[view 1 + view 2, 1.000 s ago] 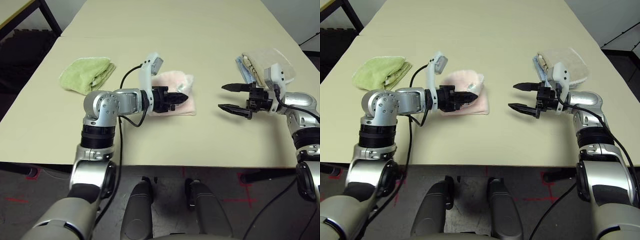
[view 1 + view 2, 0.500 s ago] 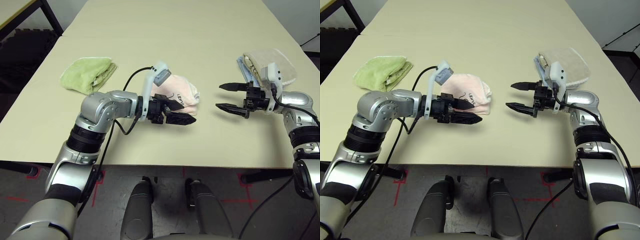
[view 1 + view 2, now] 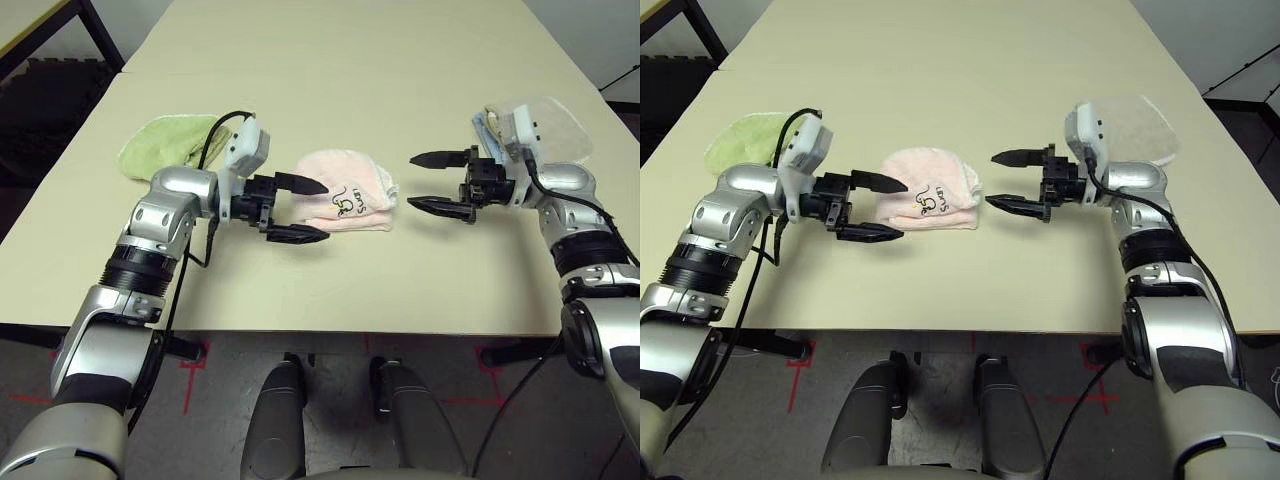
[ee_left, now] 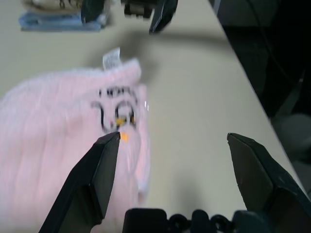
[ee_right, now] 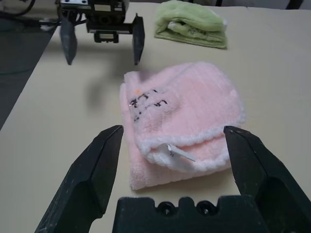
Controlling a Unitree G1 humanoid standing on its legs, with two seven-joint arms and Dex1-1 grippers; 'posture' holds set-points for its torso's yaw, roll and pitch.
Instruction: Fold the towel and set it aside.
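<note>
At frame centre, the folded pink towel (image 3: pixel 345 204) lies on the counter (image 3: pixel 400 80) between my released left end effector (image 3: pixel 297 209) and released right end effector (image 3: pixel 432 183). My right wrist view reveals its white tag (image 5: pixel 181 153).

Left hand (image 3: pixel 297 210) let go of the towel (image 3: pixel 345 203), opened wide and pulled back to its left side; right hand (image 3: pixel 432 183) moved closer to the towel.

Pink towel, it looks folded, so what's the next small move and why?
Probably close one gripper on the pink towel to carry it aside: it lies folded between the open left gripper and open right gripper, held by neither.
</note>
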